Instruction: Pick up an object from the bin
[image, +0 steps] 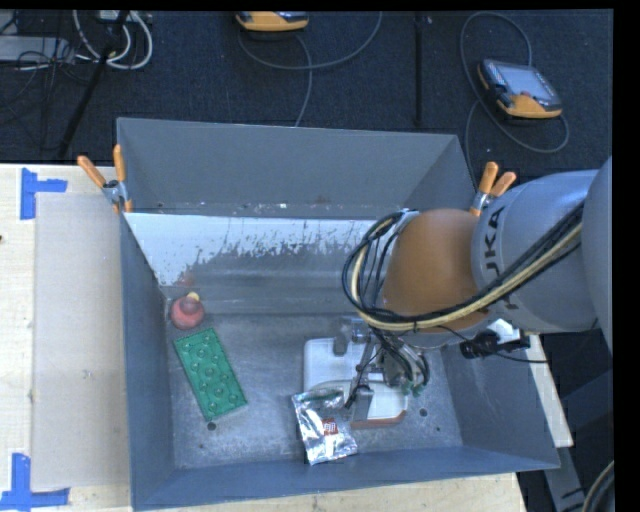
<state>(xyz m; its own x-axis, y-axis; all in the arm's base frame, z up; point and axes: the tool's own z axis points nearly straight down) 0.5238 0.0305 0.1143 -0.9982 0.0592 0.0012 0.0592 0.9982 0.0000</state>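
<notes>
A single camera sits above the grey bin (290, 170) and looks down into it, tilted rather than plumb — the bin's far wall shows as a broad sloping face, and its near wall as a narrow band. The camera is close enough that the bin takes up most of the view, with dark floor (330, 80) beyond its far rim. The arm (540, 260) enters over the bin's right rim.
</notes>
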